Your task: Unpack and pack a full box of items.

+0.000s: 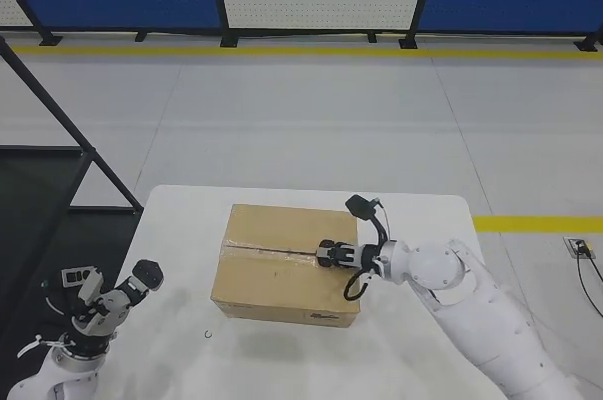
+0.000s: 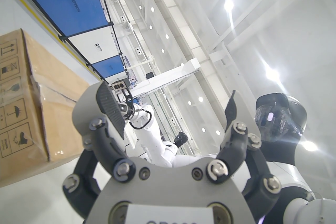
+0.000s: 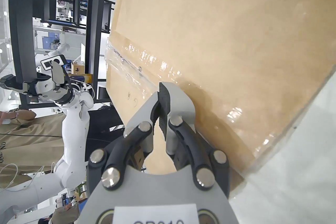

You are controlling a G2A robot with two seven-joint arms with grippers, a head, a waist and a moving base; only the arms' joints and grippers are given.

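Box (image 1: 281,270) sits closed in the middle of the white surface (image 1: 181,350), its top seam sealed with clear tape (image 3: 136,70). The right end effector (image 3: 162,101), fingers pressed together, is at that seam near the box's right end. The left end effector (image 2: 168,96) is spread and well apart, by the surface's left edge. To break the seal cleanly, the closed tip should probably track the seam line with light pressure, and bracing the box with the left would help.
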